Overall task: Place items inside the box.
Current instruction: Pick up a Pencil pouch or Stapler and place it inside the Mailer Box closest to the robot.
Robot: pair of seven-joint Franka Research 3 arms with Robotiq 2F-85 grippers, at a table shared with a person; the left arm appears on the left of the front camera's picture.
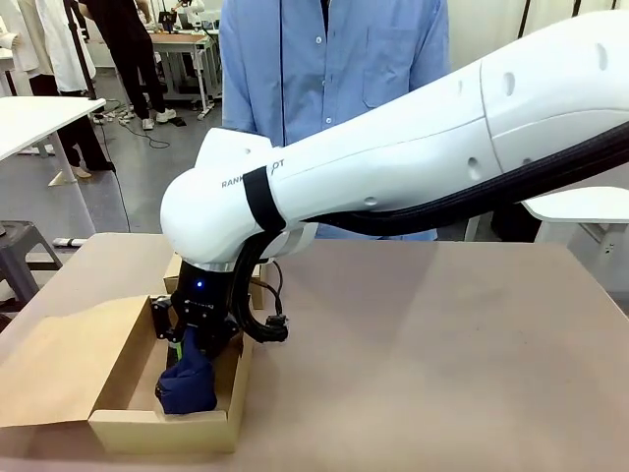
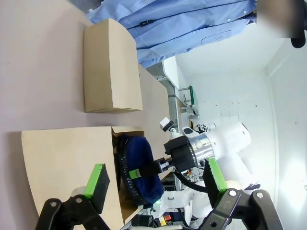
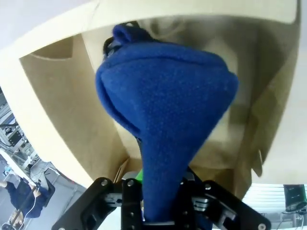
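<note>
The right end effector (image 1: 197, 339) is clamped tight on the top edge of the navy pouch (image 1: 187, 385), fingers pointing straight down. The pouch hangs from them as a bunched, drooping lump inside the open cardboard box (image 1: 167, 425). It sits toward the box's near end, close to the near wall. Whether its lower end rests on the box floor cannot be told. In the right wrist view the blue fabric spreads out below the fingers, with the box walls around it on most sides. The box stands at the near left part of the brown worktop (image 1: 442, 344), its long flap (image 1: 59, 364) folded flat outward to the left. The left end effector (image 2: 154, 167) stands wide, with nothing between its green pads (image 2: 96, 179), looking at the box and pouch from the side. A smaller closed cardboard box (image 2: 110, 67) lies just beyond the open one. A person in a blue shirt (image 1: 334, 59) stands at the far edge.
</note>
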